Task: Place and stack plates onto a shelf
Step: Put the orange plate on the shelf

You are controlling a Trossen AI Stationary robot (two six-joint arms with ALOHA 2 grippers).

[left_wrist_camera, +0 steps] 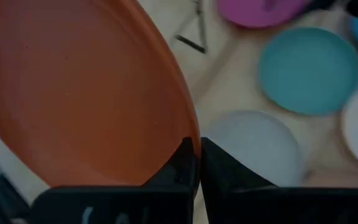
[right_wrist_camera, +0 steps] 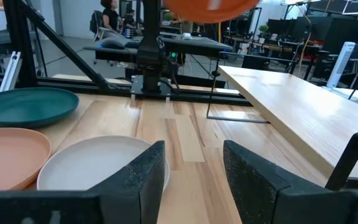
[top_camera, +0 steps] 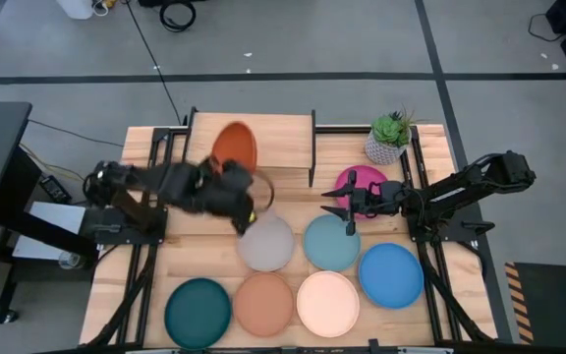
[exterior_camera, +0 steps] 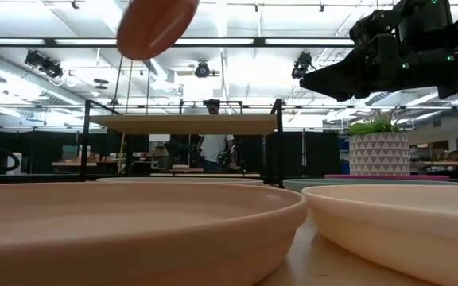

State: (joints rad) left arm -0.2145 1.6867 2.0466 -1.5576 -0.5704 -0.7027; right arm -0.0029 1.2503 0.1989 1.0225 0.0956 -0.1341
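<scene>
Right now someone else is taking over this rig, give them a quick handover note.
Left hand: shut on the orange plate, held tilted in the air above the shelf, not set down.
Right hand: open, empty, above the magenta plate.
On the table: magenta by the plant; grey, pale blue and bright blue mid-table; teal, terracotta and cream at the near edge.
Done: nothing shelved.
Left: all eight plates.
</scene>
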